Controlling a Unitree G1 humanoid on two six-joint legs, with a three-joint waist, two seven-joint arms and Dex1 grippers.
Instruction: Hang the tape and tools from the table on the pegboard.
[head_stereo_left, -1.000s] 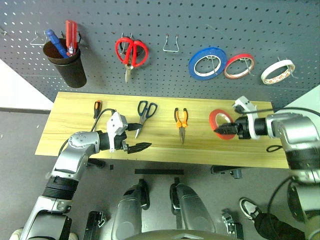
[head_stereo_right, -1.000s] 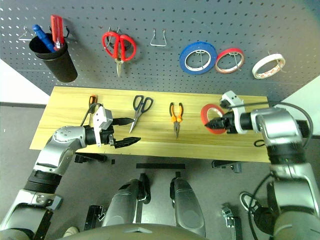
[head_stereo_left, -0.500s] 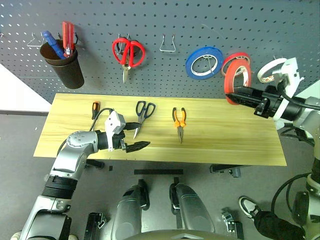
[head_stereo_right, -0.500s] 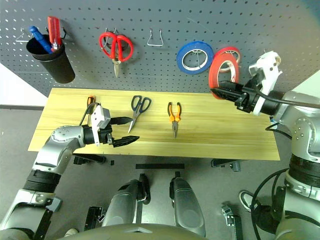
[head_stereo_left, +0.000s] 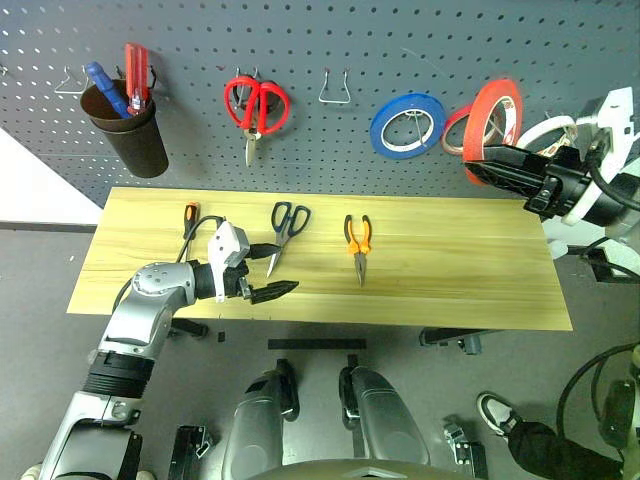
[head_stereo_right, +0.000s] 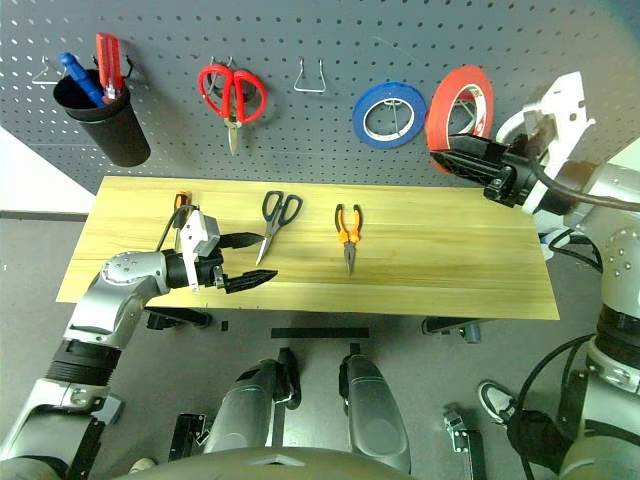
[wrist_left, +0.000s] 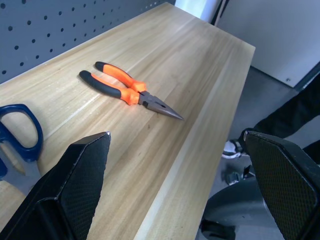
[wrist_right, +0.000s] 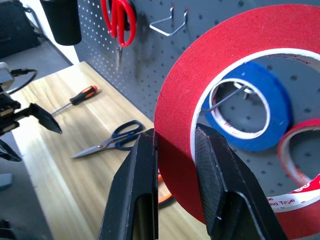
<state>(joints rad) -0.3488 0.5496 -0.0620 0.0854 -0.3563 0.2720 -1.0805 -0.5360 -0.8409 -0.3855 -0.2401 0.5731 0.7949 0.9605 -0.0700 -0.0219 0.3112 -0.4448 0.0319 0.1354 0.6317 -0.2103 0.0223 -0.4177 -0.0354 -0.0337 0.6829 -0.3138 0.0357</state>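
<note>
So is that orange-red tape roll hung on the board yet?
Not yet. The tape is pinched by its rim between the right gripper's fingers, held up in front of the pegboard.

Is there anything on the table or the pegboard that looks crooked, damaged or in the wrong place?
Nothing stands out. The dark scissors, pliers and small screwdriver lie flat and apart on the table. The right gripper holds the orange-red tape up at the pegboard, near the blue roll. Some wire hooks hang bare.
</note>
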